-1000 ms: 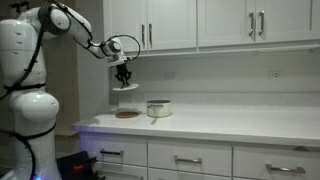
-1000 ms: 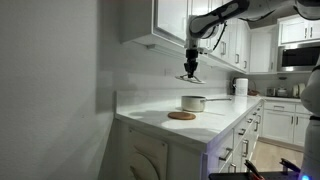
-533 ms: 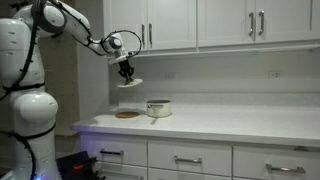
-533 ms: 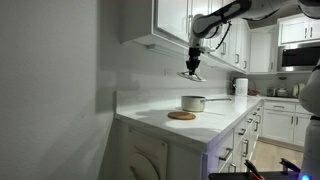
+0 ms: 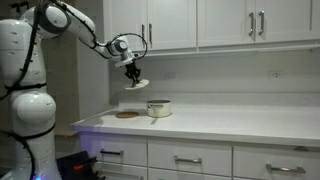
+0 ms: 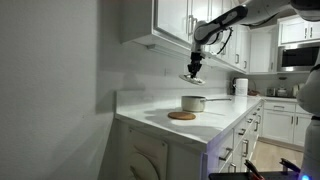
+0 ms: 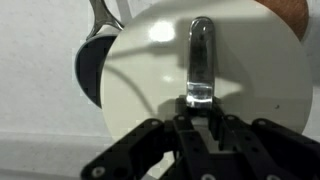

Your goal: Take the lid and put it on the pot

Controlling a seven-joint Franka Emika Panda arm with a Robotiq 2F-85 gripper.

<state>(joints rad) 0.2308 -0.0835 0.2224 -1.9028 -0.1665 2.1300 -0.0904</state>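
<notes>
My gripper is shut on the handle of the pale cream lid and holds it in the air, above and a little to the side of the pot. Both show in an exterior view too: gripper, lid, pot. In the wrist view the round lid fills the frame, its metal handle clamped between my fingers. Part of the pot shows beyond the lid's edge.
A flat brownish round mat lies on the white counter beside the pot, and shows in an exterior view too. Wall cabinets hang above. A white appliance stands further along the counter.
My gripper has carried the lid sideways from above the mat toward the pot, staying at about the same height. The pot and mat have not moved.
</notes>
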